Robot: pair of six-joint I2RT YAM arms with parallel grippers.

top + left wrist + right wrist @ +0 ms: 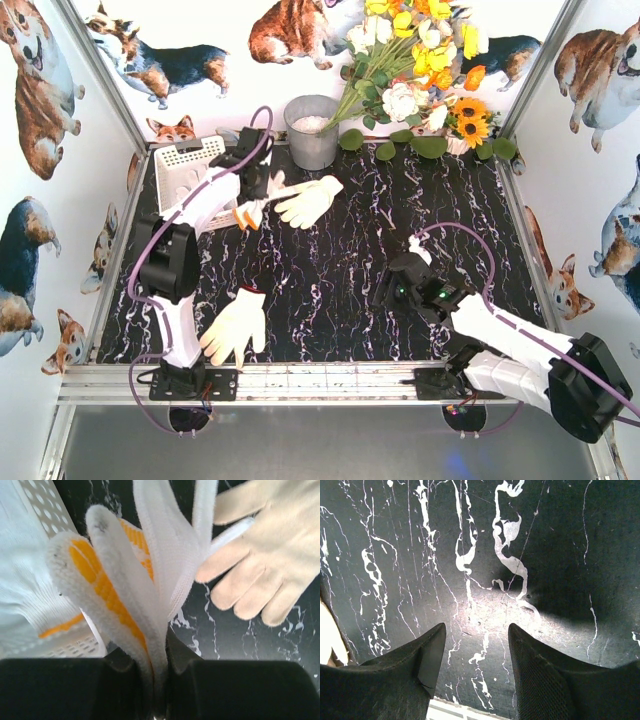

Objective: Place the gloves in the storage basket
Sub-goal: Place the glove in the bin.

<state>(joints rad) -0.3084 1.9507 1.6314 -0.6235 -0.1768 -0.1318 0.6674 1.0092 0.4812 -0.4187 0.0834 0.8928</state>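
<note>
Clamped tight in left gripper: white orange-striped glove, long axis running straight out from the jaws, fingers splayed beyond. Just left of the hand, close beside the held glove: storage basket, lattice wall facing. Likely next: short swing left, release over the opening. Right of the hand, flat on the tabletop: cream glove. Well apart: right gripper, jaws apart, empty.

The right gripper hangs over the black tabletop (white veins run all across it). Its two dark fingers stand apart, with marble showing in the gap. A pale cream sliver shows at the left edge, too little to identify.
</note>
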